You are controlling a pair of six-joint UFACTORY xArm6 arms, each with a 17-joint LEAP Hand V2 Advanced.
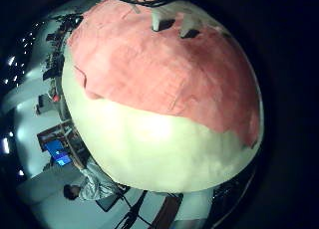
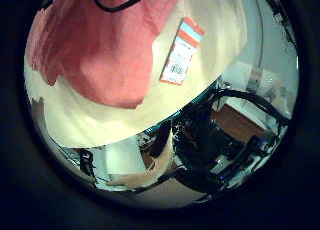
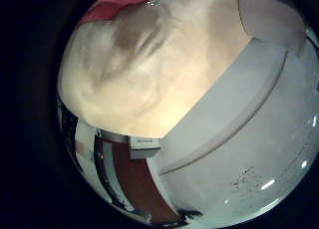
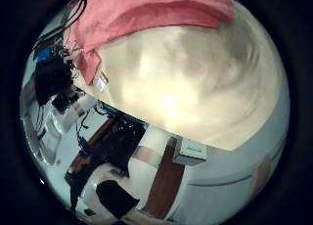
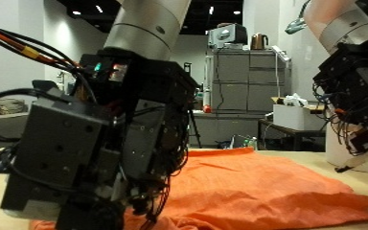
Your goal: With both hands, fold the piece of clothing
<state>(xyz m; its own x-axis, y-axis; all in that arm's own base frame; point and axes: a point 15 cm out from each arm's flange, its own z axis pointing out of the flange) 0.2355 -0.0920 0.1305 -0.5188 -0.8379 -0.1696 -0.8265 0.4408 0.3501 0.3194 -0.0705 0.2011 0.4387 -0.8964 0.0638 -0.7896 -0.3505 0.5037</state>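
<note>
A robot's left hand (image 5: 107,144) fills the near side of the outside view, a dark block of black parts low over an orange piece of clothing (image 5: 273,187). The hand's back faces the camera, so whether it is open or closed, and whether it grips the cloth, cannot be told. The robot's right hand (image 5: 356,96) hangs from its white arm above the far side of the table (image 5: 363,218). Its fingers (image 5: 353,149) point downward, loosely straight, with nothing between them and clear of the cloth.

The piece of clothing lies spread and rumpled on the light wooden table, running from under the left hand toward the right hand. Its near corner is hidden behind the left hand.

In the left little finger side palm view the clothing (image 1: 150,70) fills much of the picture, close to the palm, with bare table (image 1: 150,154) beside it. The left thumb side palm view shows the cloth's edge (image 2: 100,50) and a paper tag (image 2: 182,52) lying on the table (image 2: 130,120) just beside it.

Both right palm views show mostly bare table (image 3: 150,70) (image 4: 196,78), with the clothing (image 3: 120,2) (image 4: 137,20) only at the rim, so the cloth lies off to one side of the right hand.
</note>
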